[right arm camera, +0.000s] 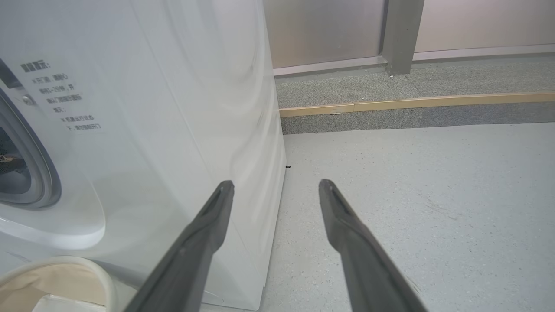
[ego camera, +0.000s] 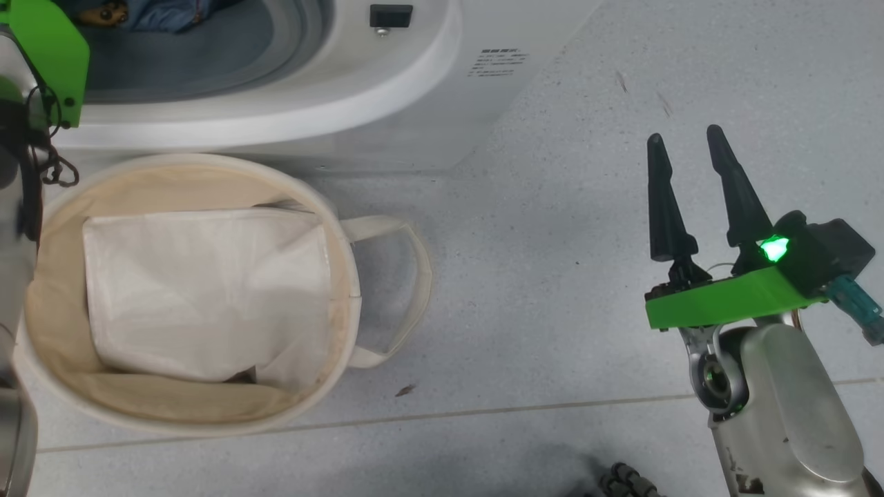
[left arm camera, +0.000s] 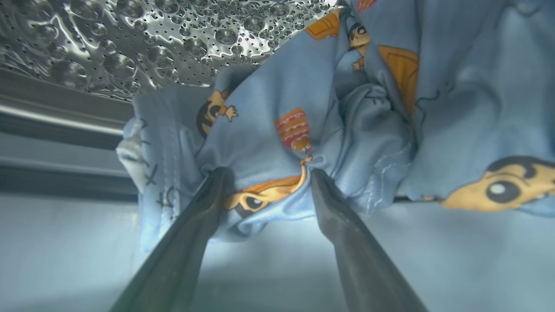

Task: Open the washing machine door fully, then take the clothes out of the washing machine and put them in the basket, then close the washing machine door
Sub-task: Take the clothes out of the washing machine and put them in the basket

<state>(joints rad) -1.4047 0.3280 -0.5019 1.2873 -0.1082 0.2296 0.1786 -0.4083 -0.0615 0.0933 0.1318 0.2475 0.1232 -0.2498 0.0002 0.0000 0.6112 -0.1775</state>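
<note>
My head camera looks down at the basket [ego camera: 59,276] and the washing machine [ego camera: 387,103] front, my left wrist camera sits close to the clothes [left arm camera: 269,99] inside the drum [left arm camera: 130,43], and my right wrist camera faces along the floor [right arm camera: 433,195] (sharing the washing machine and basket rim with the head view).

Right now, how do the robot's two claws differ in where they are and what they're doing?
The left gripper reaches into the steel drum; the right gripper hangs over the floor beside the washing machine. The left gripper straddles a bunched fold of the blue clothes; the right gripper has nothing between its tips. Both stand open, with long dark tapered fingers.
</note>
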